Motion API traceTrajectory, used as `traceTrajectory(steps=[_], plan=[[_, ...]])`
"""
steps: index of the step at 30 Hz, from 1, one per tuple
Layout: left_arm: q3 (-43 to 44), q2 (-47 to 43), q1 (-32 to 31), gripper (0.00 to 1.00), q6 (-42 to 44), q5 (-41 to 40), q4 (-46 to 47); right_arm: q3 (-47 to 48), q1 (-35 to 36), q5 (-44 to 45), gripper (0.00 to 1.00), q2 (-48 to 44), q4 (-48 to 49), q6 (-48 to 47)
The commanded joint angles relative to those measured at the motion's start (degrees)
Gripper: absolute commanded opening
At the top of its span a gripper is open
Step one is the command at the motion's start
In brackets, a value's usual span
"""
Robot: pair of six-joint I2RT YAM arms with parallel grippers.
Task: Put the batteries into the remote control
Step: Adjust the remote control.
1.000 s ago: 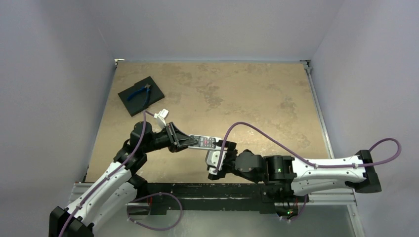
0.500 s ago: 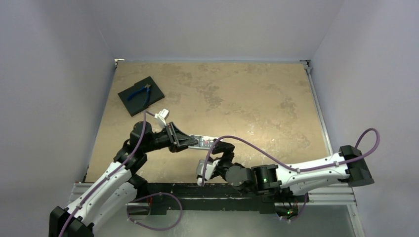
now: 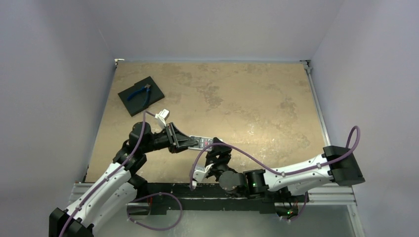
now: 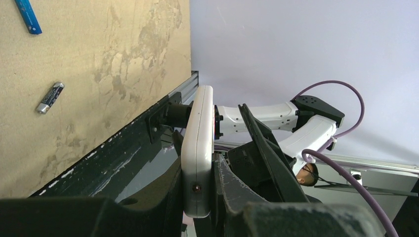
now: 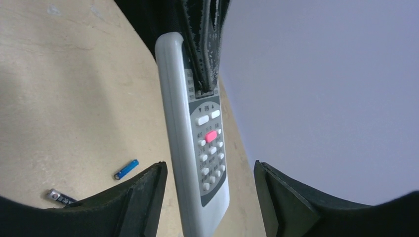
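Over the table's (image 3: 247, 98) near edge, my left arm (image 3: 106, 180) reaches right, left fingers (image 4: 225, 190) clamping the remote control (image 5: 197, 148); right fingers (image 5: 143, 197) spread wide astride its free end, not touching.

My left gripper (image 4: 197, 190): clamped on the remote control (image 4: 197, 138), one finger against each broad face.
Remote control: white, turned edge-on to me, its long side running up the frame.
Blue battery (image 4: 27, 17): lying on the table (image 4: 108, 59), top left corner.
Grey battery (image 4: 50, 98): lying on the table below the blue one, well apart from it.
Right arm (image 4: 267, 114): white, beyond the remote, purple cable (image 4: 346, 94) arching over it.
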Motion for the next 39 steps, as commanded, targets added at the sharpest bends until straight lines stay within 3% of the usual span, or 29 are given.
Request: traceTrajectory(steps=[1, 5, 16, 18, 26, 29, 35, 39], plan=[[-0.83, -0.84, 0.53, 0.0, -2.04, 1.43, 2.17, -0.08, 0.38, 4.66, 0.71, 0.82, 7.49, -4.19], [-1.01, -0.8, 0.53, 0.0, -2.27, 1.89, 2.62, -0.4, 0.38, 5.72, 0.64, 1.62, 9.84, -5.49], [-1.34, -0.87, 0.53, 0.0, -2.65, 2.91, 2.84, -1.71, 0.38, 8.05, 0.0, 3.48, 16.82, -9.32], [-1.33, -1.01, 0.53, 0.03, -2.58, 3.03, 2.84, -1.8, 0.38, 8.19, 0.0, 3.46, 17.09, -9.41], [-1.36, -2.1, 0.53, 0.39, -1.79, 2.27, 2.25, -2.75, 0.38, 8.72, 0.0, 2.22, 18.4, -9.31], [-1.31, -2.15, 0.53, 0.47, -0.87, 2.05, 1.39, -3.0, 0.39, 8.82, 0.0, 0.99, 17.14, -7.95], [-0.47, -2.64, 0.53, 0.66, 2.08, 0.94, -1.28, -1.5, 0.38, 6.76, 0.0, -1.97, 6.81, 1.56], [0.85, -2.28, 0.53, 0.72, 4.89, 0.23, -3.19, -0.09, 0.15, 3.78, 0.0, -4.63, -3.55, 9.73]])
